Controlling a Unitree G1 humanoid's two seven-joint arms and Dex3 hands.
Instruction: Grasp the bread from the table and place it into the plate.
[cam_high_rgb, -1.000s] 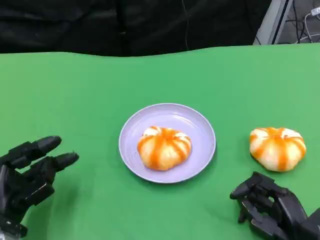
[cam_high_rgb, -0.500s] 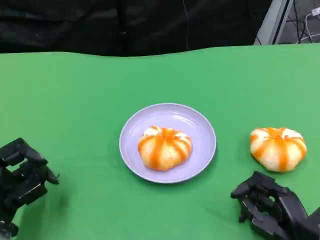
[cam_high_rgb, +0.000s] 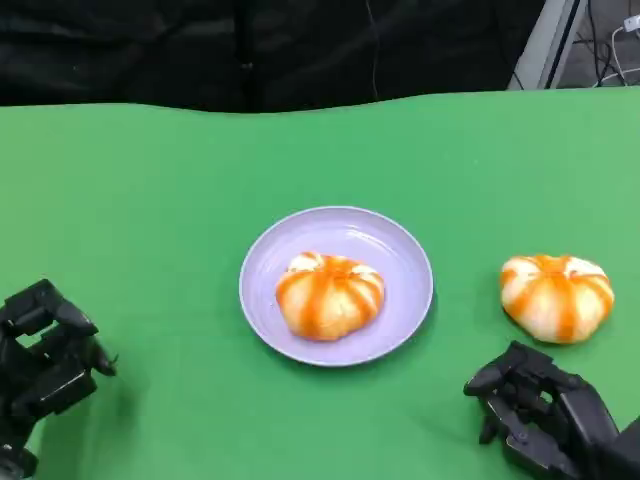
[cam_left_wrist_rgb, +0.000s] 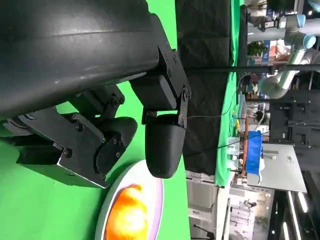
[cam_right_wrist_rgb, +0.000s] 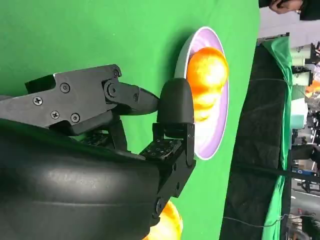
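round orange-striped bun on lilac plate | second orange-striped bun on green table – just beyond black right hand, curled, empty | black left hand – curled, empty

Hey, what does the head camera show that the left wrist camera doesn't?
Head view alone: the second orange-striped bread bun lying on the green table to the plate's right, and the right hand just below it, fingers curled, holding nothing. Left wrist view alone: a cluttered room with a blue object beyond the table edge. Both: the left hand, curled on nothing, and the round lilac plate with an orange-striped bun on it.
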